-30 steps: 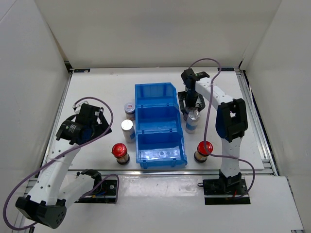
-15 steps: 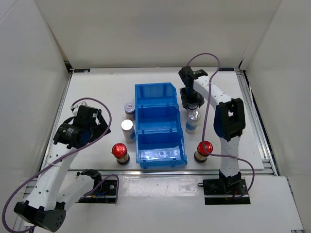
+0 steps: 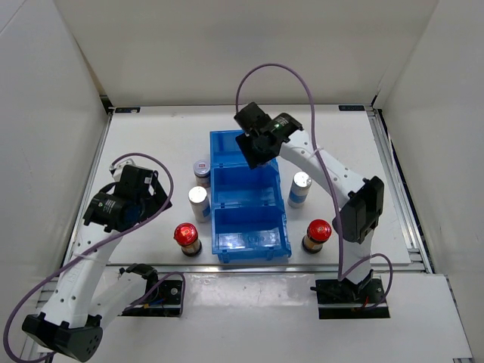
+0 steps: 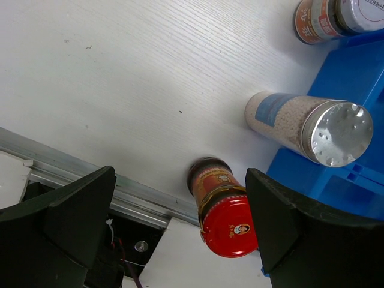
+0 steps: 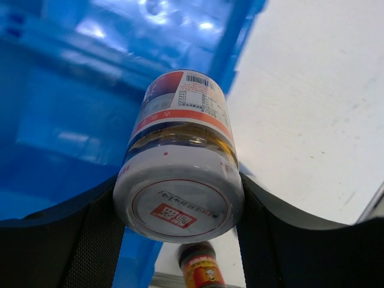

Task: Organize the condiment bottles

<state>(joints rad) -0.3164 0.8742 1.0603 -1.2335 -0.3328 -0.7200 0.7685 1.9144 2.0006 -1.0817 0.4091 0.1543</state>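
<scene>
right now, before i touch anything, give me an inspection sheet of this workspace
surface: white table, blue bin in its middle
job's things: left of the bin, short bottle, silver-capped bottle, red-capped bottle; right of it, second silver-capped bottle, second red-capped bottle; held bottle over the bin's far compartment
clutter: nothing seen
grippers: left gripper open, apart from the bottles; right gripper shut on the held bottle
cables: purple cable looped over each arm
surroundings: white walls on three sides
</scene>
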